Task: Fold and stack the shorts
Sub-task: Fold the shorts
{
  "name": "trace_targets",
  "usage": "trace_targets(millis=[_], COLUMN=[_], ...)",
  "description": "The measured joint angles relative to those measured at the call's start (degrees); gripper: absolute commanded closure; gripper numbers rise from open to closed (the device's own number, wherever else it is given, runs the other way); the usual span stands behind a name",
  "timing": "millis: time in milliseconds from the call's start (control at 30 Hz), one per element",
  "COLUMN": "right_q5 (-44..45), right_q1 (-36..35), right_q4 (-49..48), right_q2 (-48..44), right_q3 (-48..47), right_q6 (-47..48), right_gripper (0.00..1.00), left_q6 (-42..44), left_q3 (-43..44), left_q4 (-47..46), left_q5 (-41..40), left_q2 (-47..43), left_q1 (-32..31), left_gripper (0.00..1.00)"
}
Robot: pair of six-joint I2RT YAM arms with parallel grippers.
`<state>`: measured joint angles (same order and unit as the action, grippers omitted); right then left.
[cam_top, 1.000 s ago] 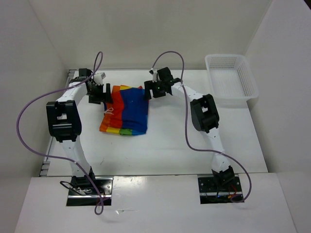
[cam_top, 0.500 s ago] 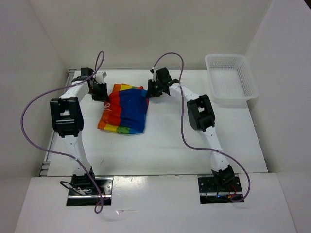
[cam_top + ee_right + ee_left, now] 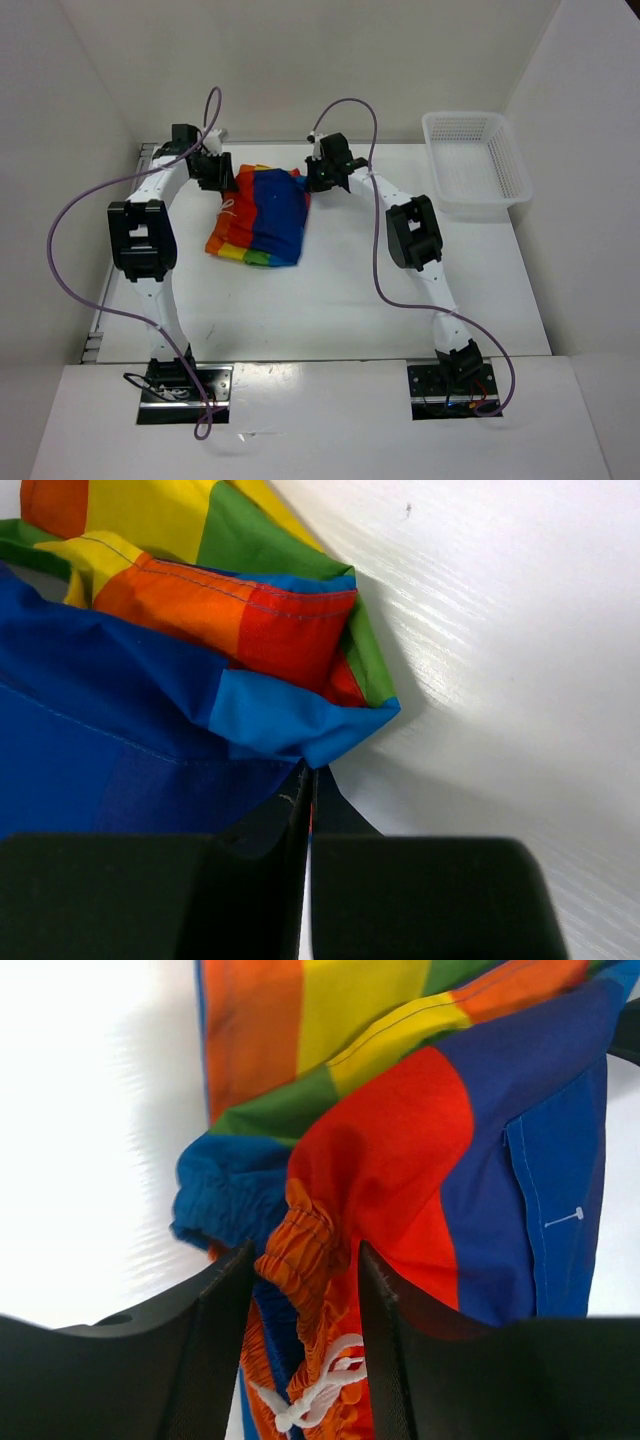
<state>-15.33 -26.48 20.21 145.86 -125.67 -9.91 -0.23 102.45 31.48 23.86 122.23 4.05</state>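
Left tool [image 3: 305,1270] part open, right tool [image 3: 308,805] clamped.

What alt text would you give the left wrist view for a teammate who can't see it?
The left gripper has its two black fingers apart, either side of the bunched orange waistband of the shorts, with the white drawstring showing between them. Rainbow-striped cloth fills most of the view above, over the white table.

shorts [image 3: 400,1160] cut off by wrist-view edges
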Motion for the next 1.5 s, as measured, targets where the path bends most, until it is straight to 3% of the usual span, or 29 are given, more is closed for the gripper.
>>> trace_targets(millis=[300,400,433,467,567,733,867,900,1133,1333,1500], right_q5=[5.35,8.22,9.01,9.6,12.24,14.75,13.62,12.72,-0.57,-6.84,-10.23], right_q1=[0.0,-0.04,-0.22,-0.35,-0.37,-0.11,-0.02,0.0,0.0,-1.51,-5.27], right_q4=[0.33,-0.11,-0.15,-0.15,-0.07,0.46,1.2,1.6,0.81,0.59,0.17], right_q2=[-0.02,-0.02,-0.02,-0.02,-0.04,-1.68,-8.41,-11.15,-29.14,-27.3,-22.38], right_q3=[-0.02,-0.02,-0.02,-0.02,-0.02,0.02,4.04,5.95,24.92,34.16,34.49], right_q6=[2.58,3.67,3.96,4.28,5.38,6.54,6.43,6.01,-3.63,-11.04,-14.78], right_gripper=[1.0,0.94,0.9,0.73,0.44,0.29,0.26,0.24,0.24,0.24,0.24], left_q6=[-0.07,-0.24,-0.15,-0.09,-0.04,0.09,0.04,0.0,0.0,0.0,0.0], left_q3=[5.88,6.97,7.58,8.07,8.66,8.66,8.39,7.72,-2.4,-13.49,-22.16], left_q4=[-2.34,-2.14,-2.12,-2.16,-1.86,-1.46,-1.27,-1.42,-1.53,-3.1,-3.52], left_q5=[-9.27,-9.7,-10.12,-10.4,-11.28,-11.41,-10.82,-10.62,-9.25,-8.07,-7.98], left_q2=[9.07,10.75,10.75,10.8,10.86,10.86,10.6,10.19,-0.81,-12.87,-15.13], left_q1=[-1.09,-0.46,-0.46,-0.46,-0.44,-0.44,-0.44,-0.44,0.09,1.62,2.23], left_gripper=[0.43,0.39,0.37,0.35,0.27,0.15,0.09,0.02,0.01,0.01,0.01])
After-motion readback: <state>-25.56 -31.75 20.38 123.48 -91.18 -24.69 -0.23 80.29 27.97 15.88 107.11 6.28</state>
